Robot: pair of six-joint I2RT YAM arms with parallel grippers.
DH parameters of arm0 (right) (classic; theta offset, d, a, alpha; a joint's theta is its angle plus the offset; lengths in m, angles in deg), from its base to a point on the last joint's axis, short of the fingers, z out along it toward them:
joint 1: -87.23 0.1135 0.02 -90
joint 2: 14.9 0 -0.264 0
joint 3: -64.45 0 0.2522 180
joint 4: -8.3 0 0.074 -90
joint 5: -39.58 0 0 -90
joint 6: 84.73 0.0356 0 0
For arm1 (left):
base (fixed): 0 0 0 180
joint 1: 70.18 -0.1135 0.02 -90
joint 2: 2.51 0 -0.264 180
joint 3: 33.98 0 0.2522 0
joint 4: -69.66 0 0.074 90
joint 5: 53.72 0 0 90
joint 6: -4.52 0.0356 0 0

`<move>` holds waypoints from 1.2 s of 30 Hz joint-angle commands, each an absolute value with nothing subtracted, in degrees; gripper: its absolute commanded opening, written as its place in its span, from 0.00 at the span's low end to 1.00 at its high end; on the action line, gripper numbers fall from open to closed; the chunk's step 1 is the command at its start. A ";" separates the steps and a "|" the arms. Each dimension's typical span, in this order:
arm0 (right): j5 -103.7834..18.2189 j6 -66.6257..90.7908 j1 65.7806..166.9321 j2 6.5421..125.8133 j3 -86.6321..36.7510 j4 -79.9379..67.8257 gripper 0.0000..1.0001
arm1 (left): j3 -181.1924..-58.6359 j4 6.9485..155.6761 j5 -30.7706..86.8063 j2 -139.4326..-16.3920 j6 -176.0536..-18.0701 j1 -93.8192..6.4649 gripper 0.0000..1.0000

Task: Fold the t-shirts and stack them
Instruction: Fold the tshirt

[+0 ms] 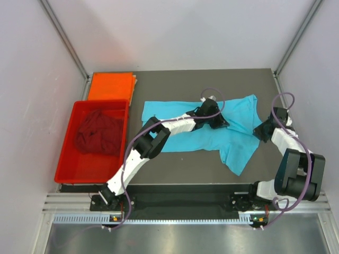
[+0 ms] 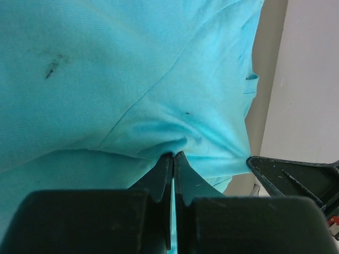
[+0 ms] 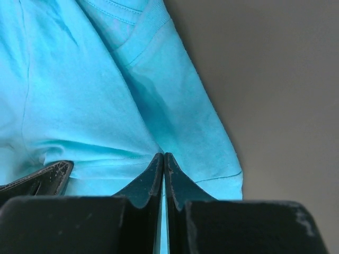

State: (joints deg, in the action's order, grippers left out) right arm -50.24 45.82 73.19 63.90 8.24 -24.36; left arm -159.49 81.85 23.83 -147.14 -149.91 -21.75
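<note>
The turquoise t-shirt lies spread on the counter. The left claw is closed on a fold near its middle, the right claw on cloth beside a sleeve (tips pressed together). The orange t-shirt lies folded far left; the maroon t-shirt sits crumpled in the red tray.

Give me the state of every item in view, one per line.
turquoise t-shirt, spread out, unfolded
orange t-shirt, folded flat
red tray, holding one shirt
maroon t-shirt, crumpled in the red tray
left gripper, shut on the turquoise t-shirt
right gripper, shut on the turquoise t-shirt
</note>
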 commanded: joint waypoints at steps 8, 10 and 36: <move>-46.39 37.81 73.17 66.74 0.02 -21.97 0.32 | -157.97 87.37 23.62 -141.20 -145.87 -21.66 0.23; -44.11 32.97 72.90 69.28 -3.17 -23.65 0.39 | -156.74 89.38 24.23 -138.22 -144.03 -21.75 0.32; -23.18 17.40 69.30 112.09 -48.35 -21.46 0.37 | -153.39 96.07 27.93 -136.19 -128.02 -48.73 0.35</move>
